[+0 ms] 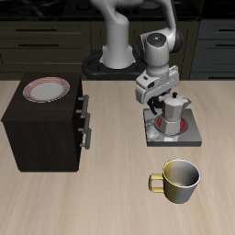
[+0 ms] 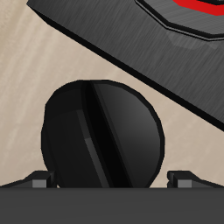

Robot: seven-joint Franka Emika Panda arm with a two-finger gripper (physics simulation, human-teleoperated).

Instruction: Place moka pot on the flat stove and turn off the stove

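My pincer [image 1: 152,117] hangs low over the flat stove [image 1: 188,136], at the edge of the grey plate where the small black knob [image 2: 102,136] sits; from my own wrist view that round knob fills the space between my two fingertips [image 2: 185,178], which stand apart on either side of it, so the pincer is open and not touching the knob as far as I can see; a raised ridge runs slantwise across the knob's face. Just beyond the knob the wrist view shows the dark side wall of the stove, and a sliver of the red coil burner [image 2: 203,7] past it.

The moka pot [image 1: 173,108] stands upright on the stove, over the red coil, its faceted silver body just beside my pincer; it hides part of my pincer in the exterior view, and I cannot make out its handle.

Taking the stove as the landmark: the yellow-olive mug [image 1: 179,180] stands nearer the table's front edge than the stove, apart from it, its handle pointing toward the cabinet side; the big dark brown cabinet [image 1: 46,128] with its drawer handles stands beside the stove, a strip of bare wooden table [image 1: 110,197] between them; on the cabinet's top lies a round plate [image 1: 46,89] with a reddish rim.
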